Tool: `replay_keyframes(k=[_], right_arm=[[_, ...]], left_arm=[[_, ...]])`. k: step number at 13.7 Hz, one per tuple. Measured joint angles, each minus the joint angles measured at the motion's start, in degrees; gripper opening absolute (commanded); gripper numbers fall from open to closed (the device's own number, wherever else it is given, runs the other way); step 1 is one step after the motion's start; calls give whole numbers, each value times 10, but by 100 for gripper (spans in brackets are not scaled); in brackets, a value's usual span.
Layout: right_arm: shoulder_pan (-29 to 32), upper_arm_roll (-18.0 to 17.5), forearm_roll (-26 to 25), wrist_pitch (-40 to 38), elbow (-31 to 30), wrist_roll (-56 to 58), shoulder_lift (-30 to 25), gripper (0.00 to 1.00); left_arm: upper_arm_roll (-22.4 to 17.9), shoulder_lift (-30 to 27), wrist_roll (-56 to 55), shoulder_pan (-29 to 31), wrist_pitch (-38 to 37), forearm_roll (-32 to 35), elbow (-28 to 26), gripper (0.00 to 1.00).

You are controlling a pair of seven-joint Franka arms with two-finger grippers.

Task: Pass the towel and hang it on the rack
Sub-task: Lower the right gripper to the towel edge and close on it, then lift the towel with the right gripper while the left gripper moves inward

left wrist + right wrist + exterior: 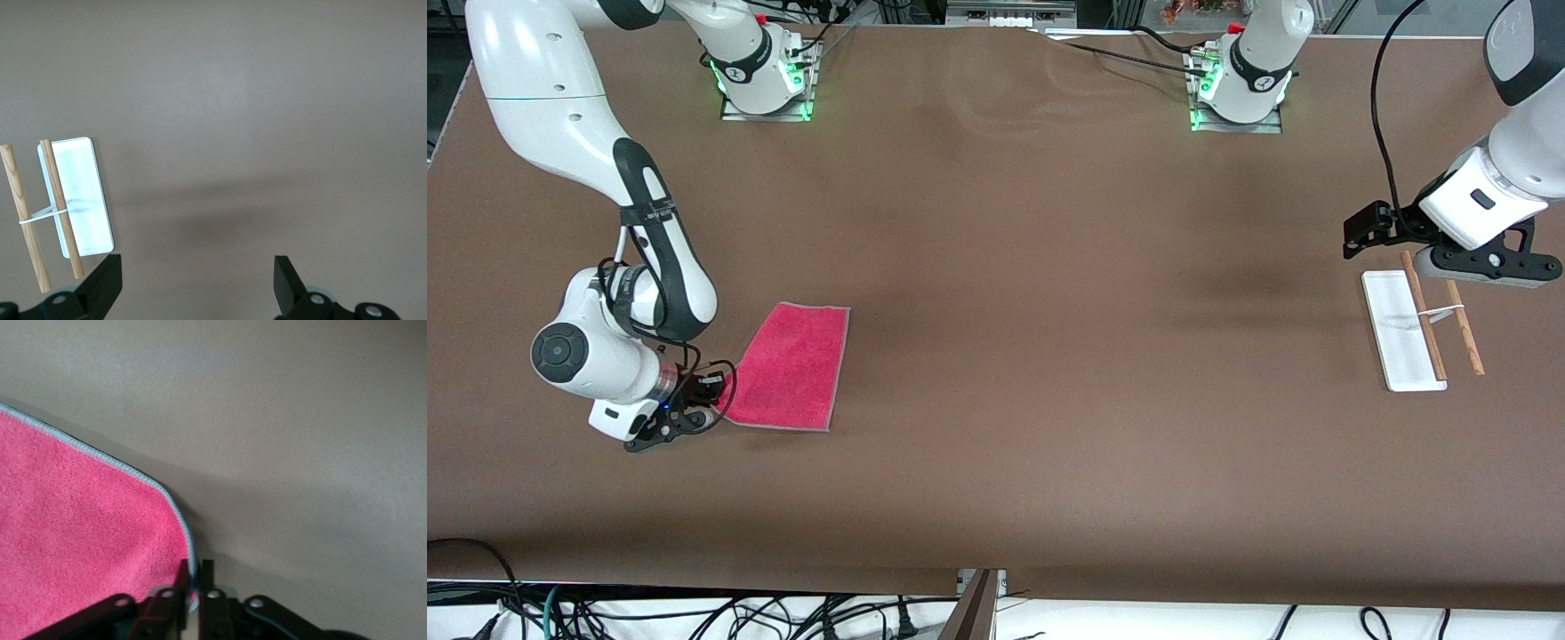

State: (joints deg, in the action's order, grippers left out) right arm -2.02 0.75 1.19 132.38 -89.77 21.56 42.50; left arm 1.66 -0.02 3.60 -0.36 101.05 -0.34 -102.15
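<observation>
The towel [791, 366] lies flat, pink-red face up with grey edging, toward the right arm's end of the table. My right gripper [716, 402] is down at the towel's near corner, shut on its edge. In the right wrist view the fingers [183, 577] pinch the grey hem of the towel [80, 540]. The rack [1401, 331] stands toward the left arm's end, with a white base and two brown rods. My left gripper [1485, 264] hovers over the rack's farther end, open and empty. The left wrist view shows the rack [72, 200] beside one of its fingers [100, 287].
The brown table [1049, 293] stretches bare between towel and rack. The two arm bases [765, 76] stand along the edge farthest from the front camera. Cables hang below the near edge.
</observation>
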Motion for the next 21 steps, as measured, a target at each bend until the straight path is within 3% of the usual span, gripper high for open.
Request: replay_keyframes(k=[4, 11, 18, 21], right_arm=[[-1, -3, 3, -37, 26, -4, 0, 0], [-51, -10, 5, -311, 186, -108, -26, 0], [-166, -14, 6, -451, 231, -289, -93, 0], [-203, -13, 6, -516, 282, -341, -103, 0]], left_arm=[[-1, 0, 0, 2, 0, 0, 0, 100], [-2, 0, 0, 12, 0, 0, 0, 100], [-2, 0, 0, 12, 0, 0, 0, 100], [-1, 1, 0, 12, -1, 0, 0, 100]])
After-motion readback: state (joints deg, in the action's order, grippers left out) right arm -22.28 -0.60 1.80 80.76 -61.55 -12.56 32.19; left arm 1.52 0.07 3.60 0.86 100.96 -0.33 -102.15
